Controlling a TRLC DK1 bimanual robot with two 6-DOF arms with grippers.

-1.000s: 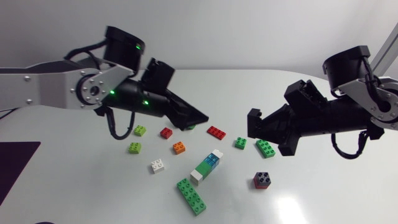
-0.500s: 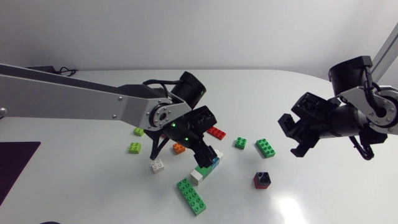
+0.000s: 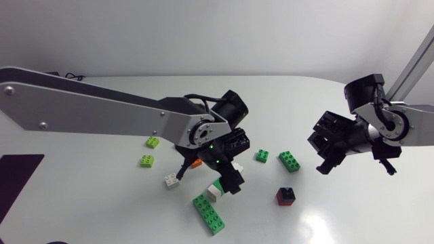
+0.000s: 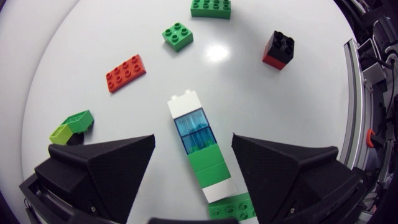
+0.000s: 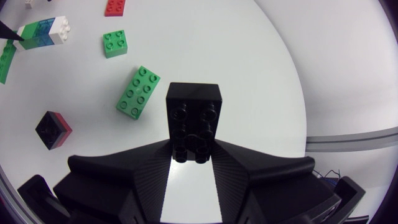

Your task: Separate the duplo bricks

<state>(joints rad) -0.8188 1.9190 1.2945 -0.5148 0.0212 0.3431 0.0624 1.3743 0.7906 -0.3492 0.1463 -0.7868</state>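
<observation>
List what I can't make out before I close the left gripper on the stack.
Head view: the left gripper covers most of the stack; the left arm hides the red flat brick.
Head view: the black brick in the right gripper is lost against dark fingers.
Left wrist view: long green brick cut off at the edge.

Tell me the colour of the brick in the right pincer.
Black brick; the right wrist view shows it best.
</observation>
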